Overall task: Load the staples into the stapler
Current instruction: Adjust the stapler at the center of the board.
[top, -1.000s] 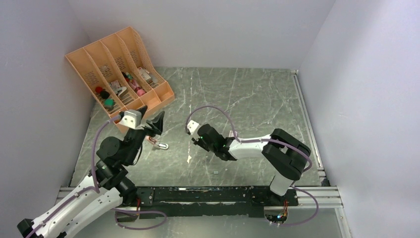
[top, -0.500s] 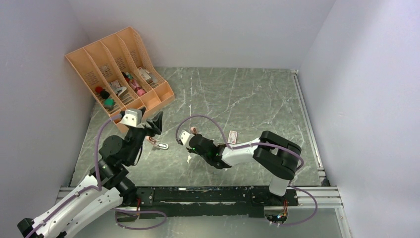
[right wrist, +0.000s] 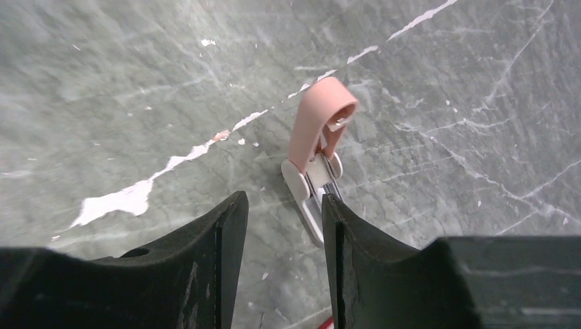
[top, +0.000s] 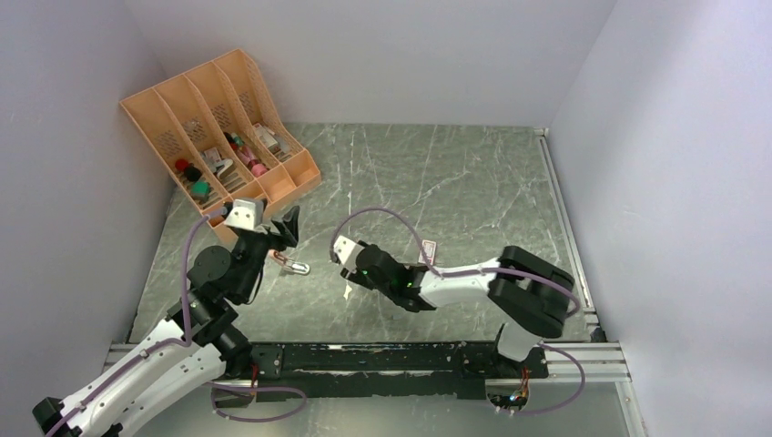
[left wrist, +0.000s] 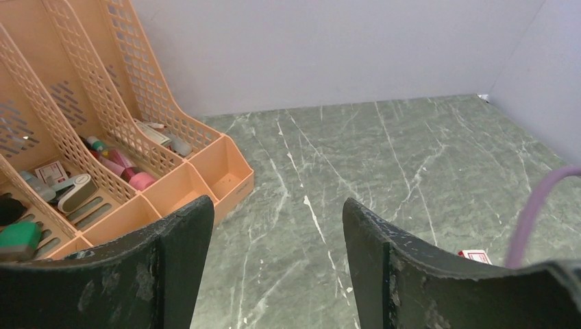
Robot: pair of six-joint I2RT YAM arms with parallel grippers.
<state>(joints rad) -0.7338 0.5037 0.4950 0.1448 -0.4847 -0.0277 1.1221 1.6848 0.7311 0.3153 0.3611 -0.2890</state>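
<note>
From above, the left fingers hung over the left part of the bench, just in front of the orange desk organiser. The pink stapler lay on the bench near the middle. The right fingers pointed at the stapler from the right, near it but apart. The red-and-white staple box lay on the bench behind the right arm, a short way to the right of the stapler.

In the left wrist view, the left fingers stood wide apart with nothing between them, only bare bench in the gap. The organiser stood at the left with small items in its slots. The staple box showed at the lower right, beside a purple cable.

In the right wrist view, the right fingers were partly parted and held nothing. Beyond their tips the stapler lay opened, its pink top lifted above the white base. A white scuff marked the bench to the left.
</note>
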